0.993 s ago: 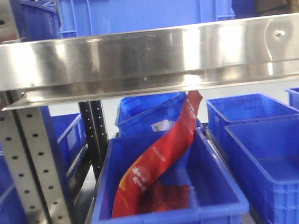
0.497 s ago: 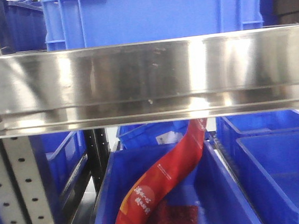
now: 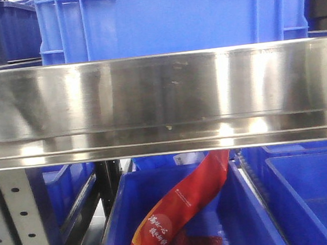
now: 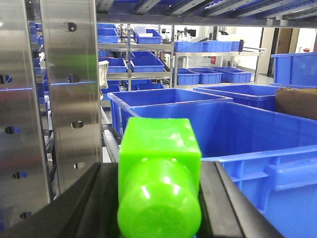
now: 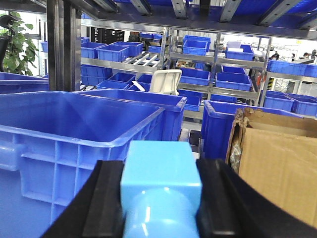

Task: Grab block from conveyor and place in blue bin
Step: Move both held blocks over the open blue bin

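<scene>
A bright green block (image 4: 159,188) fills the lower middle of the left wrist view, with my left gripper (image 4: 158,171) shut on it between black fingers (image 4: 94,198). Just beyond it and to the right is a large blue bin (image 4: 257,144). My right gripper (image 5: 161,171) is shut on a light blue block (image 5: 161,193); the same blue bin (image 5: 74,129) stands in front of it to the left. The conveyor is out of view. Neither gripper shows in the front view.
A wide stainless steel shelf beam (image 3: 161,99) crosses the front view, with a blue crate (image 3: 171,17) above and a bin holding a red packet (image 3: 183,207) below. A perforated steel upright (image 4: 69,89) stands left of the green block. A cardboard box (image 5: 277,163) is at the right.
In the front view the steel beam has grown larger and sunk lower in the picture, and the blue crate above it fills more of the top. The bins below are now mostly cut off.
</scene>
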`<state>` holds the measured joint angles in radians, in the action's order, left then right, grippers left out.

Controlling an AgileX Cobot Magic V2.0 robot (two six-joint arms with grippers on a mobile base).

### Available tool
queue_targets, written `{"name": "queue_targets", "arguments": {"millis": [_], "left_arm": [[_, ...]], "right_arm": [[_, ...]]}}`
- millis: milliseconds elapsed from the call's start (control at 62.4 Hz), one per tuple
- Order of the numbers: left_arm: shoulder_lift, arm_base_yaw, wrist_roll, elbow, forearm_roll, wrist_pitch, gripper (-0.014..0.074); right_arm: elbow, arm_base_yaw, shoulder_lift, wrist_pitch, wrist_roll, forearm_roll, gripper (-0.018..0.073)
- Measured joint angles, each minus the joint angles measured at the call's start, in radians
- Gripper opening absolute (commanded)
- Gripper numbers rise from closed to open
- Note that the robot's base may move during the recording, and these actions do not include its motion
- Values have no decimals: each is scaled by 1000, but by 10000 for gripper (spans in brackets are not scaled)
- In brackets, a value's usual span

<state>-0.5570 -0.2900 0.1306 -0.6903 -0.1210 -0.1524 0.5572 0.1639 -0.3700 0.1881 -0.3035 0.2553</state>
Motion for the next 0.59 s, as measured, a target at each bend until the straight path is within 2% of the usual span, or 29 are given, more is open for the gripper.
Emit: {"name": "queue_targets", "arguments": {"millis": [593], "left_arm": [[0, 0, 0, 0, 0, 2, -111]], "right_arm": [[0, 0, 0, 0, 0, 0, -168]]}}
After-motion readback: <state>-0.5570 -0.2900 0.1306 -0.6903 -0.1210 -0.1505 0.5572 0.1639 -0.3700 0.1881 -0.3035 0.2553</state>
